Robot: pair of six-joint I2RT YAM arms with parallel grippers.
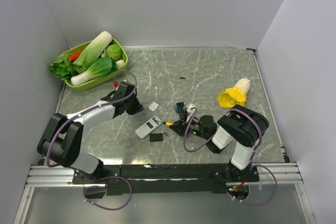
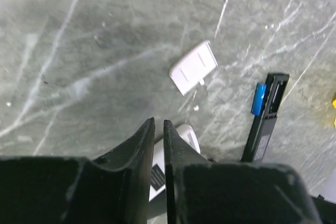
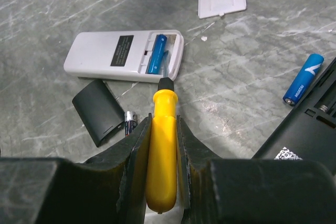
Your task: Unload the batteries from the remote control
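Yellow screwdriver, tip faint — perhaps touching blue battery

You'll find a green plastic basket of toy vegetables upper left. A yellow-and-white toy cabbage lies right of centre.

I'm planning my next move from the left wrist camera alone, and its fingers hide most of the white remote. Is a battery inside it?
Observer: Yes: a blue battery lies in the open back of the white remote.
Operator: What is the right gripper doing?
Observer: The right gripper grips a yellow screwdriver, its tip at that compartment.
Operator: Any loose batteries I can't see?
Observer: A small dark battery lies beside the black cover.
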